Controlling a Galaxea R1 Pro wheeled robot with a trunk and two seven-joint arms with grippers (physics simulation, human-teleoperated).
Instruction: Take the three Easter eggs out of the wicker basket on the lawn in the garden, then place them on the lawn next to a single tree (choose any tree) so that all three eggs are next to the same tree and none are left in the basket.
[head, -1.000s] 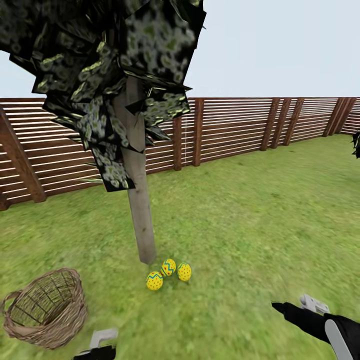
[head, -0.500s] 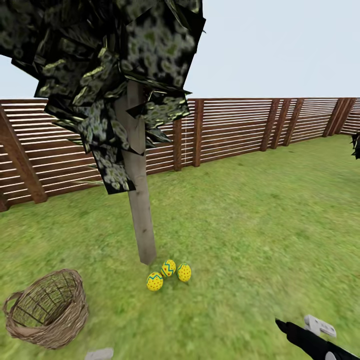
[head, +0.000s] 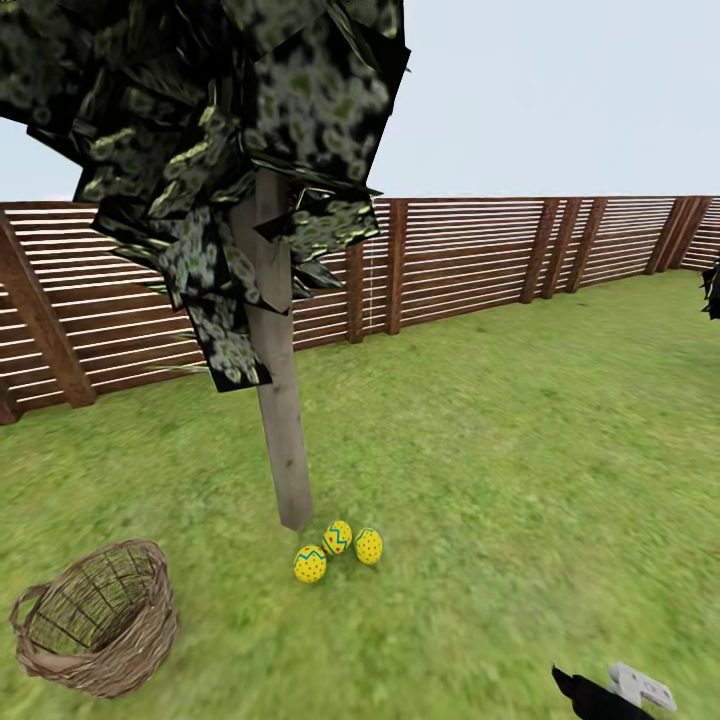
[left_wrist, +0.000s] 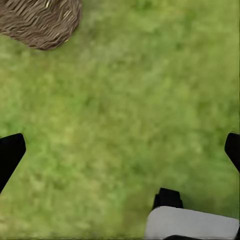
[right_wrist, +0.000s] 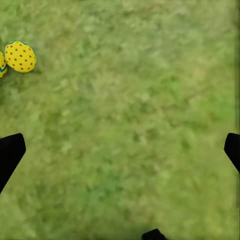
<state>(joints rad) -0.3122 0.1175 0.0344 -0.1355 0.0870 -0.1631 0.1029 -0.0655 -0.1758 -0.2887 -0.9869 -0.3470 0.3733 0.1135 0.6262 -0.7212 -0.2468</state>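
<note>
Lawn (head: 480, 480): three Easter eggs (head: 338, 549) by tree (head: 280, 420), well left of right hand (head: 575, 687).

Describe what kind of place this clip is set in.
A fenced garden in a simulator: green lawn, a brown slatted wooden fence and a slim tree, with three Easter eggs and a wicker basket at its foot.

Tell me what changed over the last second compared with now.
Both arms dropped toward the bottom of the head view: the left gripper slid out past the lower edge, and the right gripper sank lower at the bottom right. Nothing was grasped or released. The three yellow patterned Easter eggs stayed on the green lawn by the grey-brown tree trunk, and the brown wicker basket stayed put.
</note>
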